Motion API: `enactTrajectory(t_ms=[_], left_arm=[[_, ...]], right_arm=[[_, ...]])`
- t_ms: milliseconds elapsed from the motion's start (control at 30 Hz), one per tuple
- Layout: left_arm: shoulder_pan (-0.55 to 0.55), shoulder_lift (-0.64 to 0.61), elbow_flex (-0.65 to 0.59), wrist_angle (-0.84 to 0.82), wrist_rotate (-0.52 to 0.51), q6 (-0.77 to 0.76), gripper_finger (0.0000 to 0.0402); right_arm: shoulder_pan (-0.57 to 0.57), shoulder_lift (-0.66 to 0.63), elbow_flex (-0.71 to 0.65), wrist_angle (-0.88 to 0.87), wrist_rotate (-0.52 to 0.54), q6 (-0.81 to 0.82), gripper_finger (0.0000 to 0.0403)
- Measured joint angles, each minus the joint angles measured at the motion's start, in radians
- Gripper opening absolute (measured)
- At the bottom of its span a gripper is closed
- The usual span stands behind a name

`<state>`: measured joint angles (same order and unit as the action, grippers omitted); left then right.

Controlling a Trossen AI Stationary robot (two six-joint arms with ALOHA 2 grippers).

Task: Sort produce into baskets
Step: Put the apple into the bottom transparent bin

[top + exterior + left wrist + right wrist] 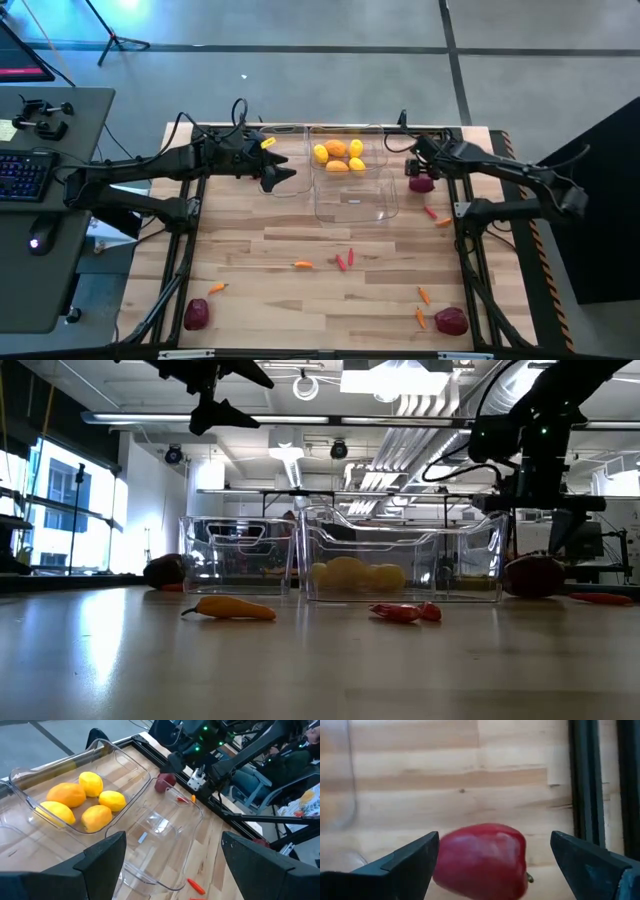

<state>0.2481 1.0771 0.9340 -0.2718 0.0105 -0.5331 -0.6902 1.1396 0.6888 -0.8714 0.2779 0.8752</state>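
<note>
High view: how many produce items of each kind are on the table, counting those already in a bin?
Yellow and orange fruits: 5
Dark red rounds: 3
Peppers: 8
Total: 16

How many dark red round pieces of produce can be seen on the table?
3: one dark red round under the right gripper, one at the near left corner, one at the near right corner. One more is hidden under the left arm.
</note>
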Motion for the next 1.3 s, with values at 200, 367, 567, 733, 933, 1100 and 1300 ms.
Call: enactTrajectory(t_ms=[200, 367, 567, 733, 933, 1100, 1300], left_arm=[[0.000, 0.000, 0.000, 0.000, 0.000, -0.012, 0.0315], [0.000, 0.000, 0.000, 0.000, -0.025, -0.014, 0.0315], [0.000, 0.000, 0.000, 0.000, -0.073, -0.015, 0.0315], [0.000, 0.000, 0.000, 0.000, -0.073, -0.016, 0.0315], [0.000, 0.000, 0.000, 0.000, -0.075, -0.050, 0.0315], [0.000, 0.000, 0.000, 0.000, -0.075, -0.050, 0.0315], [0.000, 0.000, 0.000, 0.000, -0.075, -0.049, 0.0315]], right_arm=[[-0.054, 0.004, 0.000, -0.028, -0.032, -0.057, 0.0371], [-0.065, 0.004, 0.000, -0.034, -0.076, -0.228, 0.0371], [-0.063, 0.004, 0.001, -0.078, -0.149, -0.388, 0.0371], [-0.060, 0.004, 0.001, -0.121, -0.226, -0.465, 0.0371], [-0.060, -0.005, 0.001, -0.124, -0.280, -0.408, 0.0371], [-0.060, -0.024, 0.002, -0.124, -0.281, -0.379, 0.0371], [-0.059, -0.074, 0.063, -0.207, -0.209, -0.116, 0.0371]])
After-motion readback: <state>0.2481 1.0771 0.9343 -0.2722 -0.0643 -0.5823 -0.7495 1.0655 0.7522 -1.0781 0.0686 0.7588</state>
